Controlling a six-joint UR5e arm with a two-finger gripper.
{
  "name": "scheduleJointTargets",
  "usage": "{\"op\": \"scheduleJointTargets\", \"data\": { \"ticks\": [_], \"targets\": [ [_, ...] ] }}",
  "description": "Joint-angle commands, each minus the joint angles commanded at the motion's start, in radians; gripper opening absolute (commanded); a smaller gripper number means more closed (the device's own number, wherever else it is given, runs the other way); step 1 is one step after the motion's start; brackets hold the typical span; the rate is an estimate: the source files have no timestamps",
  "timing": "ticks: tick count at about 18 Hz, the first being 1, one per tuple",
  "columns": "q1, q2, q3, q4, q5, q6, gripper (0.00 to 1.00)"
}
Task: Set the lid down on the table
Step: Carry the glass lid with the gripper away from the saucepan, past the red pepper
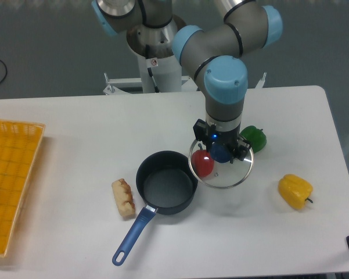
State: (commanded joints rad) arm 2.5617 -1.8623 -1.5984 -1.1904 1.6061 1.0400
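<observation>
Claw [222, 152]: pinching lid [221, 165] by its blue knob, held off the pot. Nearer and to its left: open saucepan [166, 189]. Below: table [75, 128]. Step: carrying; next, lower onto bare tabletop and let go.

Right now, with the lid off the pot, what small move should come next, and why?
Probably shift the lid a little to the right, then lower it. The hand holds it by its blue knob, and a red object shows through the glass, apparently underneath, with the saucepan close beside it.
</observation>
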Motion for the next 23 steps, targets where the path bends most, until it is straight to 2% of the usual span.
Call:
{"op": "scheduleJointTargets", "data": {
  "ticks": [4, 14, 17, 20, 23],
  "targets": [
    [0.015, 0.000, -0.009, 0.008, -0.002, 0.005, 0.56],
    [0.087, -0.044, 0.035, 0.015, -0.020, 0.058, 0.56],
    [0.089, -0.048, 0.040, 0.021, -0.021, 0.058, 0.56],
    [0.087, -0.070, 0.046, 0.052, -0.021, 0.057, 0.56],
    [0.087, -0.090, 0.067, 0.055, -0.021, 0.054, 0.56]
  ]
}}
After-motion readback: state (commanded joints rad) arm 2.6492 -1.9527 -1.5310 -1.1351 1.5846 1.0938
